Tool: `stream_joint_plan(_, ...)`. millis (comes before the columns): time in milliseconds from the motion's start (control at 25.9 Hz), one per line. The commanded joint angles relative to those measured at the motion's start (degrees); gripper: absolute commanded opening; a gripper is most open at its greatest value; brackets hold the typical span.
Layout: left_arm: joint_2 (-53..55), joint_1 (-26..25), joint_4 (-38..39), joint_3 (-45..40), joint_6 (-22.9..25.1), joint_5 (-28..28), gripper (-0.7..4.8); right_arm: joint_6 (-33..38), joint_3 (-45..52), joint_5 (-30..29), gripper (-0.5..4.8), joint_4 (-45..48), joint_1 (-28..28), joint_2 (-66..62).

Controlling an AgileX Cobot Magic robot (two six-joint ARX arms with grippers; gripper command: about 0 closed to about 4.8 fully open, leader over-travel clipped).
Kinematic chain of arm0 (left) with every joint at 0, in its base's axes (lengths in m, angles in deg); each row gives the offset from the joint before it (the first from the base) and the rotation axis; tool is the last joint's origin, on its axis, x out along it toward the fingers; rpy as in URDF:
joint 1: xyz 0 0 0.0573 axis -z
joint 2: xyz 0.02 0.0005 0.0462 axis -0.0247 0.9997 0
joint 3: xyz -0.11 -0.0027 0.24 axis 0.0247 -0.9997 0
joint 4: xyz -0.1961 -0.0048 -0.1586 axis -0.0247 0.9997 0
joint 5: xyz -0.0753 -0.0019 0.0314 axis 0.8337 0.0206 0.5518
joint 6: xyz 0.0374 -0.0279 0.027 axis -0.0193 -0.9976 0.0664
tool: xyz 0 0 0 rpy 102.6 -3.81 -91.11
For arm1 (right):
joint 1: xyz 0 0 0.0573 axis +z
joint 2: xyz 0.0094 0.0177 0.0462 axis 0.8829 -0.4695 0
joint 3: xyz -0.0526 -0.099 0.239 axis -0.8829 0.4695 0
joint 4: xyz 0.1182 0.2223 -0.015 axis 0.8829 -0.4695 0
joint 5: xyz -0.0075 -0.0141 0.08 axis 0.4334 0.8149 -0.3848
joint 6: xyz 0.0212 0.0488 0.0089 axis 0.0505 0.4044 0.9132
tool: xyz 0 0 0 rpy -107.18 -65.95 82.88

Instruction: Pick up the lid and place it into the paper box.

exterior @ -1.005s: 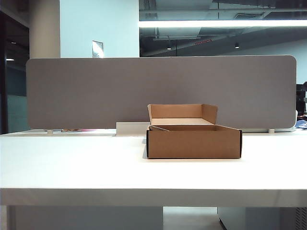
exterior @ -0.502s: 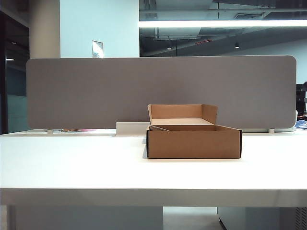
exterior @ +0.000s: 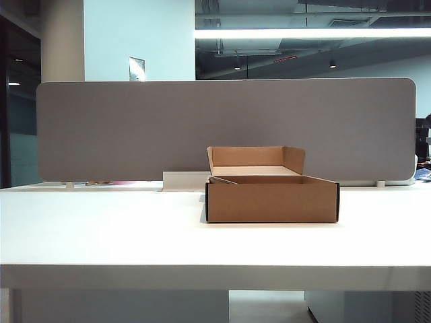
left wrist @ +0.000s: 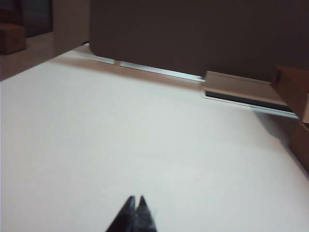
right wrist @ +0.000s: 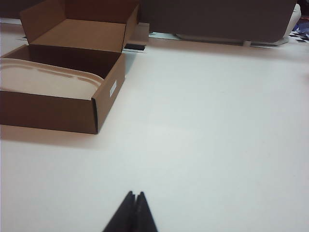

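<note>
The left gripper hovers low over the bare white table, its two dark fingertips pressed together to a single point with nothing between them. Well ahead of it and off to one side sits the low white block at the foot of the grey partition screen, and just past that block a brown corner of the paper box pokes into the left wrist view.

Over on the other arm, the right gripper is the same story: fingertips closed tight on each other, empty, floating above open tabletop. The paper box lies ahead of it and to the side, well apart from the tips, with its rear flaps standing upright. And there is the lid, cream-coloured and oval-ended, lying inside the paper box with its raised rim visible above the near wall. One end seems to lean toward the box's side wall, though how flat it sits cannot be told from here.

From the exterior view neither arm shows at all. The paper box stands alone near the middle of the table, the white block just behind its left corner, the grey screen spanning the back. A pale edge shows just above the box's front wall.
</note>
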Motion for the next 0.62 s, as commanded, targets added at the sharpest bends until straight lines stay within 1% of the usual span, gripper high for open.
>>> stream_joint_plan(39, 0.1, 0.0, -0.5, 0.2, 0.2, 4.9, -0.05, -0.2, 0.3, 0.1, -0.05, 0.5, 0.0, 0.1)
stream_joint_plan(116, 0.1, 0.0, -0.5, 0.2, 0.3, 5.4, -0.05, -0.2, 0.3, 0.1, -0.05, 0.5, 0.0, 0.1)
stream_joint_plan(271, 0.1, 0.0, 0.2, 0.2, 2.8, 5.2, -0.05, -0.2, 0.3, 0.1, -0.05, 0.5, 0.0, 0.1)
stream_joint_plan(464, 0.1, 0.0, 0.1, 0.2, 2.9, 5.2, -0.05, -0.2, 0.3, 0.1, -0.05, 0.5, 0.0, 0.1)
stream_joint_plan(541, 0.1, 0.0, 0.1, 0.2, 4.2, 5.2, -0.05, -0.2, 0.3, 0.1, -0.05, 0.5, 0.0, 0.1)
stream_joint_plan(618, 0.1, 0.0, 0.2, 0.2, 3.7, 5.3, -0.04, -0.2, 0.3, 0.1, -0.05, 0.5, 0.0, 0.1)
